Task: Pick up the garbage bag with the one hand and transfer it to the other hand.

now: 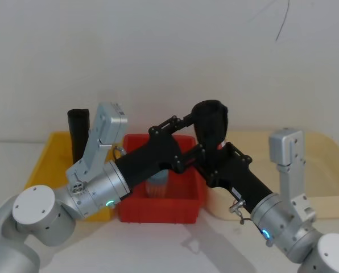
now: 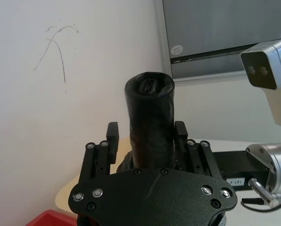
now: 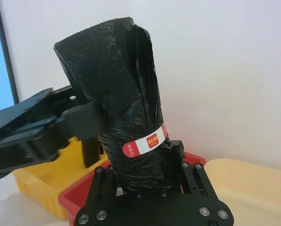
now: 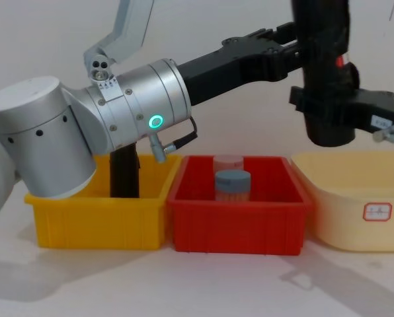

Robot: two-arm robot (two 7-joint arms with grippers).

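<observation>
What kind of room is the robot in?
Probably a robot test lab. The left end effector and right end effector meet at a garbage bag above a yellow bin, a red bin and a cream bin, by a bare white wall.

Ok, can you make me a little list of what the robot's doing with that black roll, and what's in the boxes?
Garbage bag: upright, held up in the air
Left gripper: opening around the bag, higher up
Right gripper: shut on the bag, lower down
Handover: right holds it, left is letting go
Red bin: jar with a blue lid
Yellow bin: second black roll, standing
</observation>
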